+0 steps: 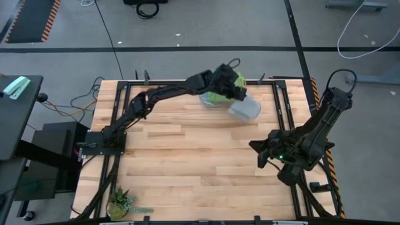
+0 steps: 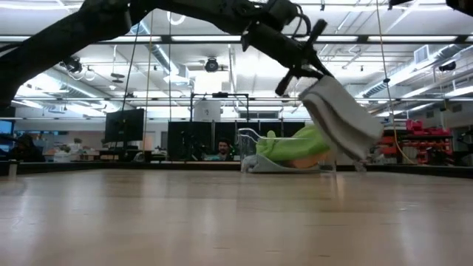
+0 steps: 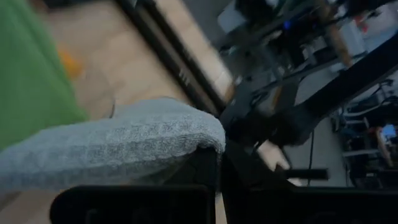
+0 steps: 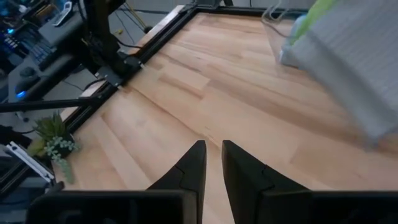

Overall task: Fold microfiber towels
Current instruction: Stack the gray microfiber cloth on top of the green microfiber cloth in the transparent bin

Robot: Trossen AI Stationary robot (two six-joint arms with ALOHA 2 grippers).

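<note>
The left tool (image 1: pixel 236 95) reaches across to the far side of the pale wooden counter (image 1: pixel 187 156), its fingers pinched on a soft light grey microfiber towel (image 1: pixel 245 107) held up off the surface. From the low view the grey cloth (image 2: pixel 336 118) hangs folded over and tilted, clear of the boards. Just behind and below it sits a clear wire-framed basket (image 2: pixel 255 151) holding a bright green microfiber towel (image 2: pixel 299 146), with a patch of light blue cloth (image 1: pixel 206 100) showing beside the green from above.

The right tool (image 4: pixel 212 163) waits high over the near right part of the counter, well apart from the towels, its two dark fingers nearly together with a narrow gap, gripping nothing.

A small green potted plant (image 1: pixel 122 203) stands at the near left corner.
</note>
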